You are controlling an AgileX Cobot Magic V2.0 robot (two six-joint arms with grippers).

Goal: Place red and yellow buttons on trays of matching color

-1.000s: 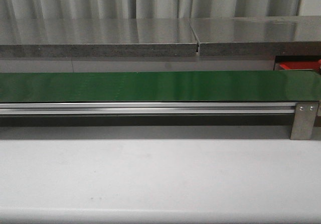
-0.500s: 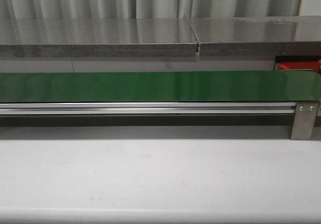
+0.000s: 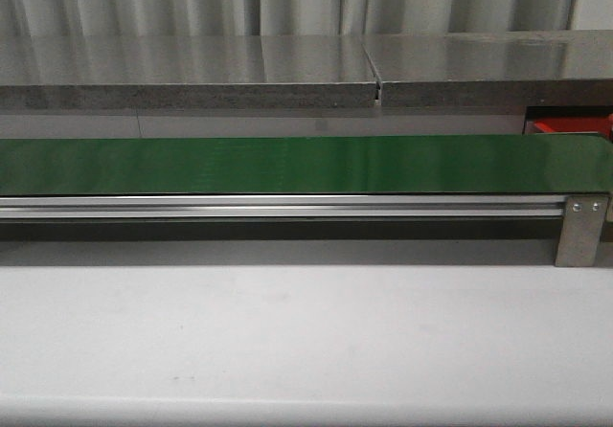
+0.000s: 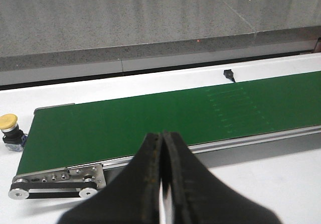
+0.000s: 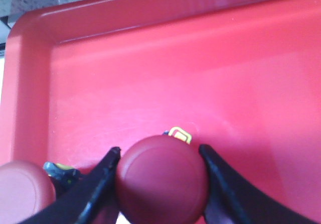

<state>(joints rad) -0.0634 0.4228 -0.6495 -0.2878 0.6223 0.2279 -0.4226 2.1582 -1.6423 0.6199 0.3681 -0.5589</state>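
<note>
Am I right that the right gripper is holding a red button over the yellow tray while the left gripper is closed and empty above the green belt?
Not quite. The right gripper holds the red button over the red tray, not a yellow one, as the right wrist view shows. The rest stands: the left gripper is closed and empty above the green belt.

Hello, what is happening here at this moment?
The right tool is shut on a red button over the red tray, where another red button already lies. The left tool is shut and empty above the green conveyor belt. A yellow button sits beside the belt's end.
</note>
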